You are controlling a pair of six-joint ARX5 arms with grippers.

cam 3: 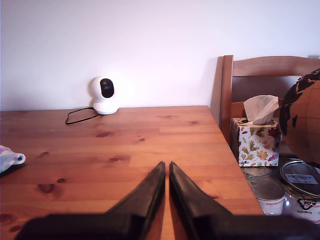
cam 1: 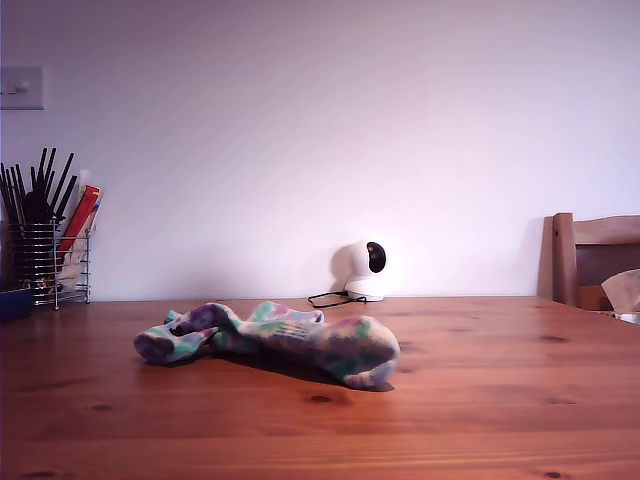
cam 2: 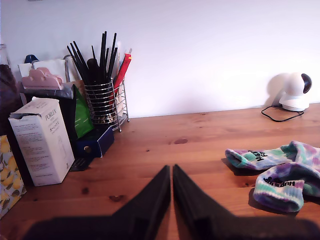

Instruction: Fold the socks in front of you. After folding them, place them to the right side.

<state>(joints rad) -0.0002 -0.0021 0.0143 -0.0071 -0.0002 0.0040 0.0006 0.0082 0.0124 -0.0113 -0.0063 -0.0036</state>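
Note:
The socks (cam 1: 275, 342) lie in a loose, crumpled heap on the wooden table (cam 1: 480, 400), a little to the exterior view's left of centre. They are white with teal, purple and green blotches. In the first wrist view the socks (cam 2: 280, 172) show two cuffs with black lettering, well off to one side of my first gripper (cam 2: 171, 172), which is shut and empty above bare wood. My second gripper (cam 3: 167, 169) is also shut and empty; only a small tip of the socks (cam 3: 9, 157) shows at that picture's edge. Neither gripper appears in the exterior view.
A white round camera (cam 1: 365, 270) with a black cable stands at the back by the wall. A wire utensil holder (cam 1: 45, 255) is at the exterior view's far left, with boxes (cam 2: 42, 140) beside it. A wooden chair (cam 1: 595, 255), a tissue box (cam 3: 257, 140) and a globe (cam 3: 302, 117) are beyond the exterior view's right table edge.

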